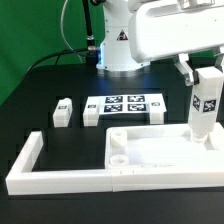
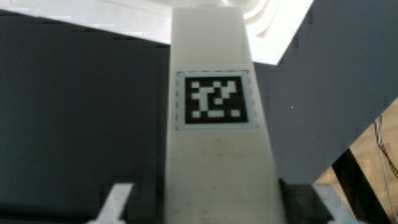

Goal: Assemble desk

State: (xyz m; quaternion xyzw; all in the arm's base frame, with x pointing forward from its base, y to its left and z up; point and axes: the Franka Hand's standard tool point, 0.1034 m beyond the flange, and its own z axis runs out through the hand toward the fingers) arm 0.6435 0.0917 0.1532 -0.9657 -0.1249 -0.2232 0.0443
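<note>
White leg (image 1: 207, 105) — upright — held in the end effector (image 2: 205, 202).

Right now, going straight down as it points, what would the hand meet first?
Probably the desk top, its corner at the exterior view's right, below the leg the hand grips; depth unclear.

You have a plain green fabric backdrop (image 1: 25, 35) behind the workspace, filling the upper part of the exterior view's left. In front of it spreads a flat matte black tabletop (image 1: 45, 95), lying under soft, even light.
</note>
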